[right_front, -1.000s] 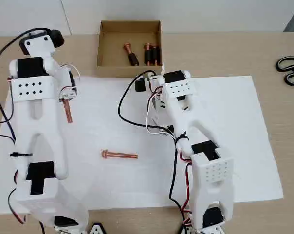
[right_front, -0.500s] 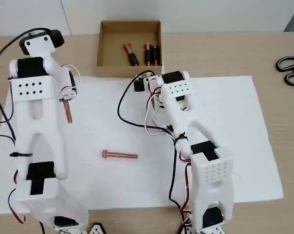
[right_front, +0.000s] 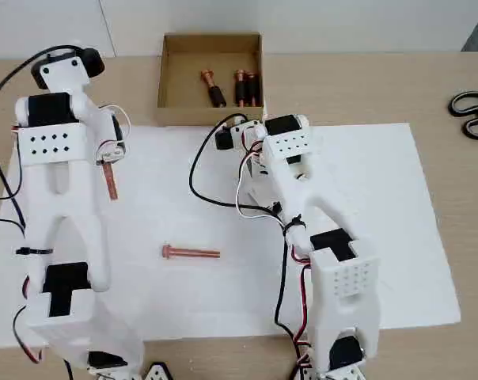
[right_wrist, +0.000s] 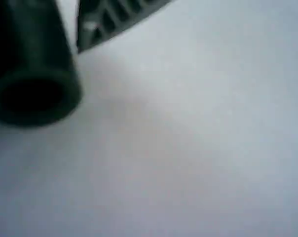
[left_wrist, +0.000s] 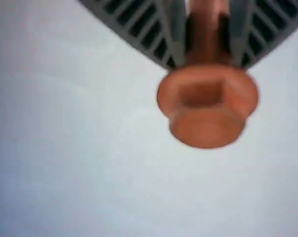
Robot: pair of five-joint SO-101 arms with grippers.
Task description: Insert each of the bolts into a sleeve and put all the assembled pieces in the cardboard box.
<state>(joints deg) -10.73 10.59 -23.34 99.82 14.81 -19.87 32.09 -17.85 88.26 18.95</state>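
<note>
My left gripper (right_front: 108, 161) is shut on a copper bolt (right_front: 111, 182) over the left part of the white paper; in the left wrist view the bolt's hex head (left_wrist: 207, 106) hangs below the gripper (left_wrist: 208, 29), above the paper. My right gripper (right_wrist: 65, 34) holds a dark sleeve (right_wrist: 33, 69) close over the paper, open end showing. In the high view it is hidden under the right arm (right_front: 285, 150) just below the cardboard box (right_front: 171, 79). A second bolt (right_front: 191, 252) lies loose on the paper. Assembled pieces (right_front: 214, 89) lie in the box.
The white paper (right_front: 381, 222) covers most of the table between the arms. Black scissors (right_front: 472, 113) lie at the far right edge. Loose cables (right_front: 223, 194) loop from the right arm over the paper's middle.
The right arm has shifted slightly to the left. The loose bolt on the paper has slid a little left. The left arm has kept still.
</note>
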